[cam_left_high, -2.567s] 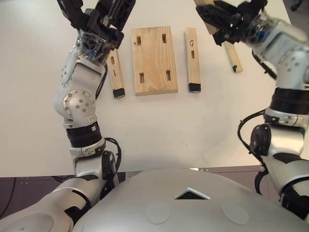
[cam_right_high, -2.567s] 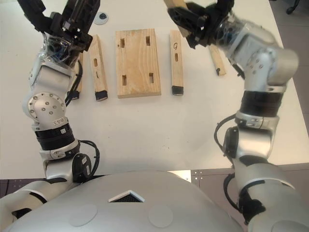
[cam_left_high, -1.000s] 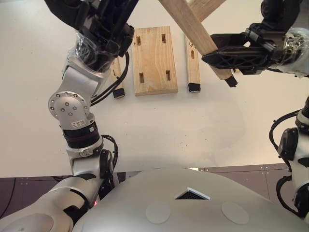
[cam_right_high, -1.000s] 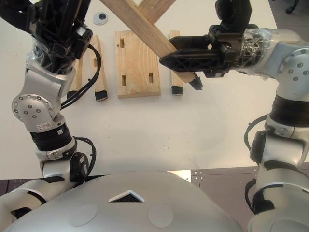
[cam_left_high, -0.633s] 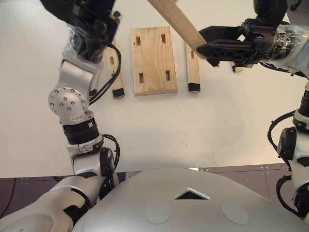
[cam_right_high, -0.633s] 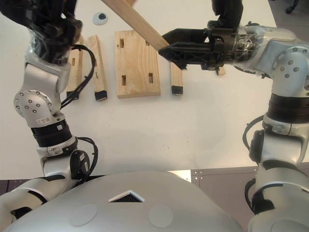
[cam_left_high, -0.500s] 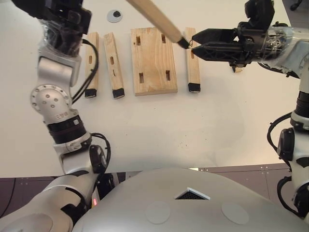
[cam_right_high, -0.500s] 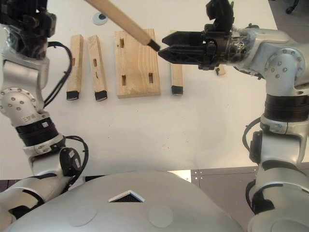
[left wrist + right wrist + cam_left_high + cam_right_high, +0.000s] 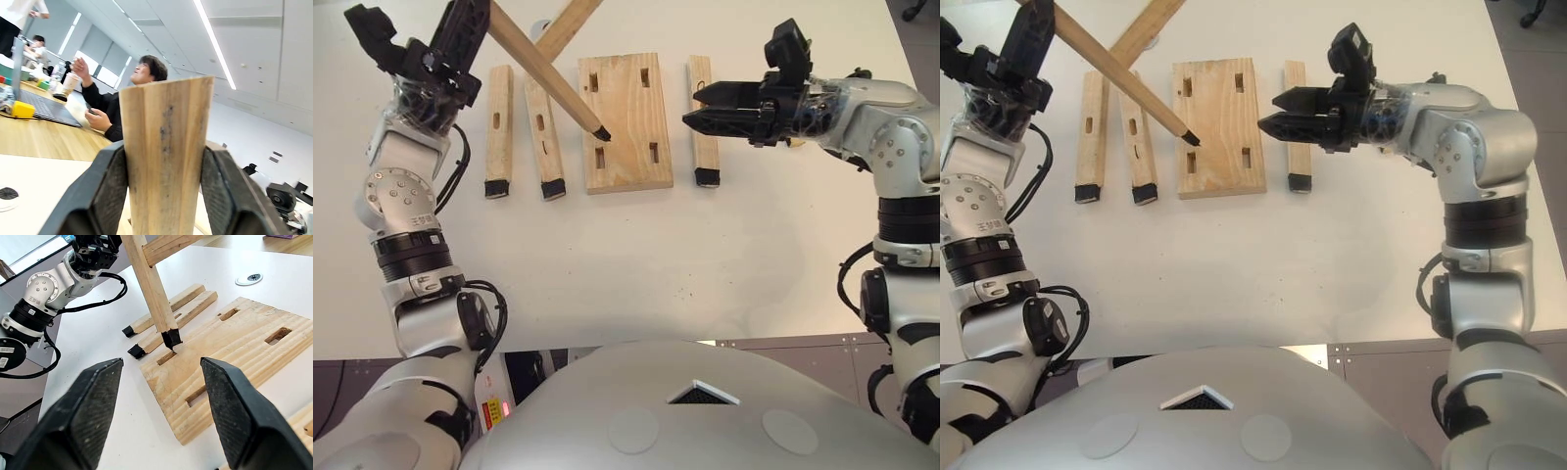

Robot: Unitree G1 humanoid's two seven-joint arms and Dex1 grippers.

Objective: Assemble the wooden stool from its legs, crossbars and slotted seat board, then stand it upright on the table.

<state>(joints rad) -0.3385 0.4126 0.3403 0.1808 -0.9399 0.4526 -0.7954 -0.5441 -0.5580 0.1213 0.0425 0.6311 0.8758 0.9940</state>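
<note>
My left gripper [image 9: 475, 24] at the far left is shut on the top of a wooden leg [image 9: 548, 73] with a crossbar [image 9: 563, 24] fixed across it. The leg slants down and its black tip [image 9: 171, 339] sits at a slot of the slotted seat board [image 9: 626, 147]; I cannot tell if it is inside. The board lies flat mid-table. In the left wrist view the leg [image 9: 166, 147] stands between both fingers. My right gripper [image 9: 697, 110] hovers open over the loose leg [image 9: 705, 147] right of the board, with nothing between its fingers [image 9: 98, 406].
Two more legs [image 9: 497, 132] [image 9: 545, 147] lie side by side to the left of the board. A short wooden piece [image 9: 793, 141] peeks out behind my right arm. A small round disc [image 9: 539, 26] sits at the far edge. The table's near half is bare.
My right gripper has let go of the leg and moved to the left. The left arm has swung the leg and crossbar down, so its tip now meets the board.
</note>
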